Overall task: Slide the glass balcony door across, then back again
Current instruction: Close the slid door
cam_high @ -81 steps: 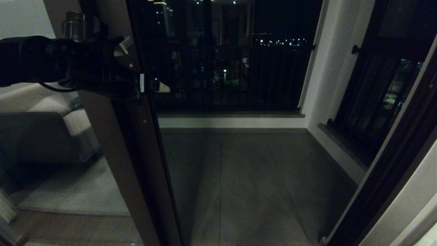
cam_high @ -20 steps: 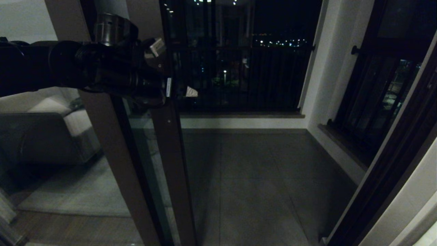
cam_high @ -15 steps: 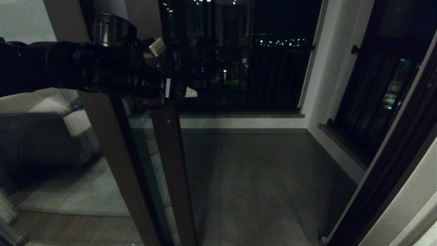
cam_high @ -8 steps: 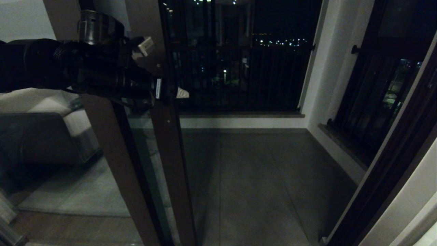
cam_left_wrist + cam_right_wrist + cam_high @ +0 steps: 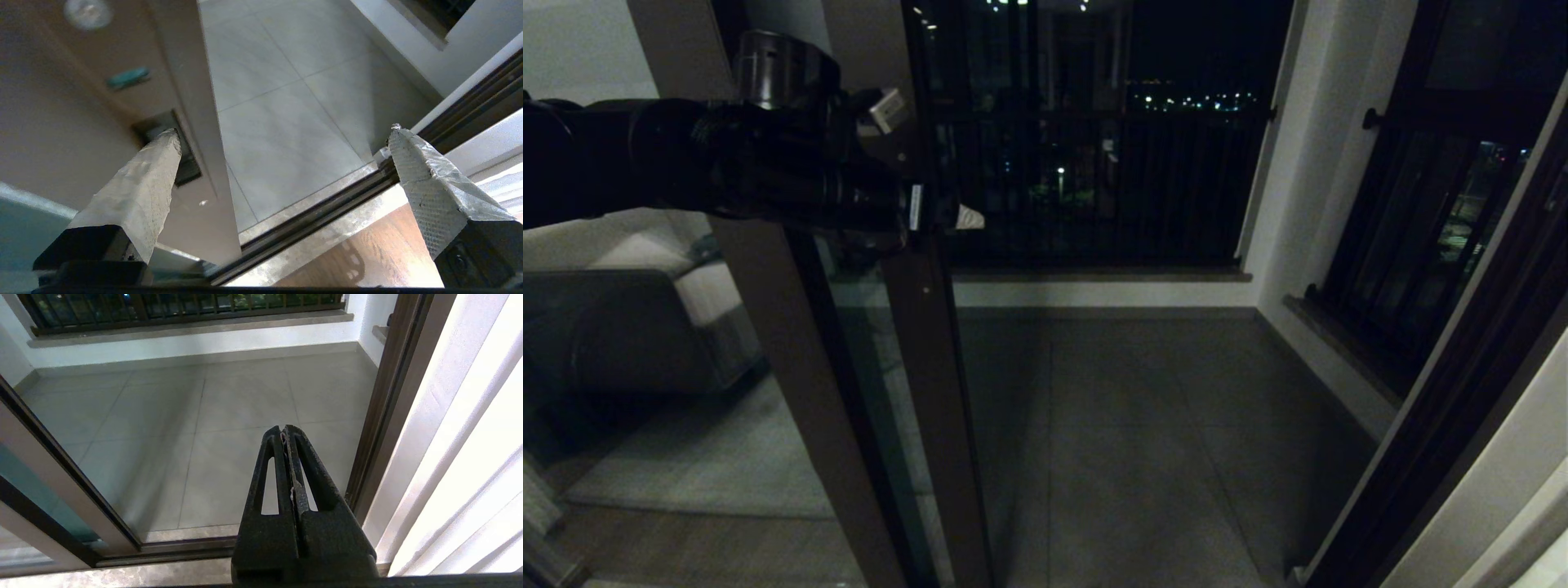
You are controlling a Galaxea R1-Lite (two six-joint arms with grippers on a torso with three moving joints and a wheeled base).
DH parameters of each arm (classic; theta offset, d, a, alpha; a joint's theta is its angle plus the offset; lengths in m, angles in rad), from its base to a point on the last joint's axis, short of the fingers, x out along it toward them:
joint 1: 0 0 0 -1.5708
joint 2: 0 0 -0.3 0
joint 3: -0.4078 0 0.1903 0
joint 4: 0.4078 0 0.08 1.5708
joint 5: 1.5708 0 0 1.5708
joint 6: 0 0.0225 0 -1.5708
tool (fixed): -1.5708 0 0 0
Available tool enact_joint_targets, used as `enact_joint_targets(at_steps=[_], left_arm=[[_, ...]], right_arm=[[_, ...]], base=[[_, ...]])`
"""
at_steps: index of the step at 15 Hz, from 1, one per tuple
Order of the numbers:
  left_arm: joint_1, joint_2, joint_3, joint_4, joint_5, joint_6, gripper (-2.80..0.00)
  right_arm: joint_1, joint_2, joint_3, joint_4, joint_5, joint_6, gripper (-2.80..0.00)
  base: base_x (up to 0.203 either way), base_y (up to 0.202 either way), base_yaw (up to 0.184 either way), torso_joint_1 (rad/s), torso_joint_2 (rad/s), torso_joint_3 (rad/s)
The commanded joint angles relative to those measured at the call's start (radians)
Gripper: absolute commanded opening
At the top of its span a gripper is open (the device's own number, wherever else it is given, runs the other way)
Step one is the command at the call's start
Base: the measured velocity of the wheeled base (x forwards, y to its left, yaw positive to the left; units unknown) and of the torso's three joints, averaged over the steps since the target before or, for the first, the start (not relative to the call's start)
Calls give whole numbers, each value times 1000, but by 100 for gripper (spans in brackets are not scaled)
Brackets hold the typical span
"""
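The glass balcony door stands partly across the opening, its dark brown edge stile left of the middle; its frosted top band is out of view. My left gripper is open at the stile at handle height. In the left wrist view one taped fingertip rests at the recessed slot handle on the door. The other fingertip hangs free over the open doorway, so the left gripper straddles the stile's edge. My right gripper is shut and empty, low before the threshold.
The unmoving brown-framed panel stands left of the door. The floor track runs across the threshold. Beyond lie the tiled balcony floor, the dark railing and a barred window. The right jamb and white curtain bound the opening.
Since 5.4 s ago the door stile has slid right with my left gripper. Over the last second the door has stayed put; the gripper drew slightly left, then came back right.
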Motion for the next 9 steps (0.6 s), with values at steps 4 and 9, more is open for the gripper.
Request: enact_joint_targets(at_steps=[4,9], left_arm=[[-6,47,-35,-1,-7,1,0],[-34,41,-35,-1,-10,3,0]], right_arm=[[0,1,0,1,0,0,-280],[0,1,0,1,0,0,-280]], base=[[0,0,0,0,0,0],[0,0,0,0,0,0]])
